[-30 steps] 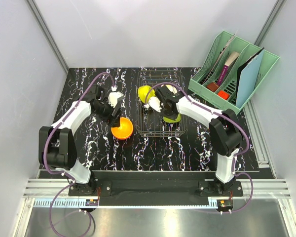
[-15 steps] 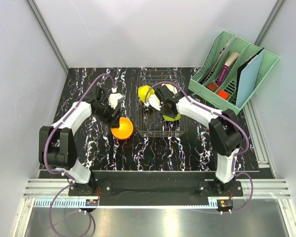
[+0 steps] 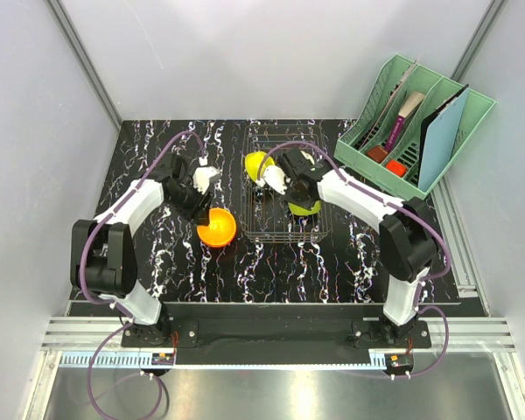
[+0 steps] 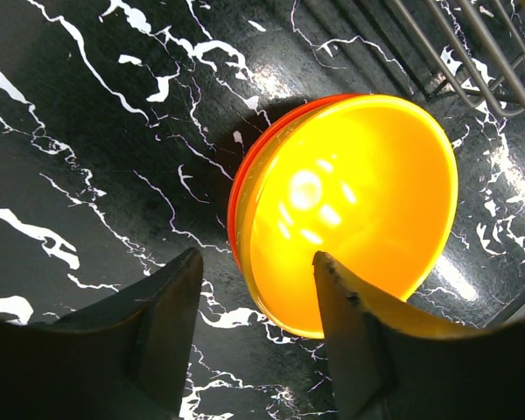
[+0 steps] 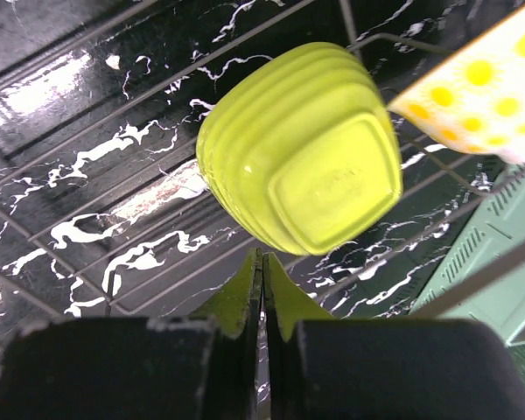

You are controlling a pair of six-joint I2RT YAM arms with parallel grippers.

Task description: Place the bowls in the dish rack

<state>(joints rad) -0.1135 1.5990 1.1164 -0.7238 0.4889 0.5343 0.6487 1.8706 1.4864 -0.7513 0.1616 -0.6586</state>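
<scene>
An orange bowl (image 3: pixel 217 227) lies tilted on the black marble table, left of the dark wire dish rack (image 3: pixel 283 229). My left gripper (image 3: pixel 203 181) hovers just behind it, open. In the left wrist view the gripper (image 4: pixel 258 293) has its two fingers either side of the orange bowl's (image 4: pixel 350 210) near rim, not touching it. In the rack stand a yellow bowl (image 3: pixel 257 164) and a lime green bowl (image 3: pixel 305 208). My right gripper (image 3: pixel 277 179) is over the rack, shut and empty. In the right wrist view the gripper (image 5: pixel 262 273) is just below the lime bowl (image 5: pixel 302 179). A white bowl with yellow dots (image 5: pixel 481 96) shows beside it.
A mint-green file organiser (image 3: pixel 416 122) with books and small items stands at the back right, close to the rack's far right corner. The rack's wires (image 4: pixel 472 44) lie just beyond the orange bowl. White walls enclose the table on three sides.
My right gripper has risen slightly. My left gripper has turned a little above the orange bowl. The bowls have not moved.
</scene>
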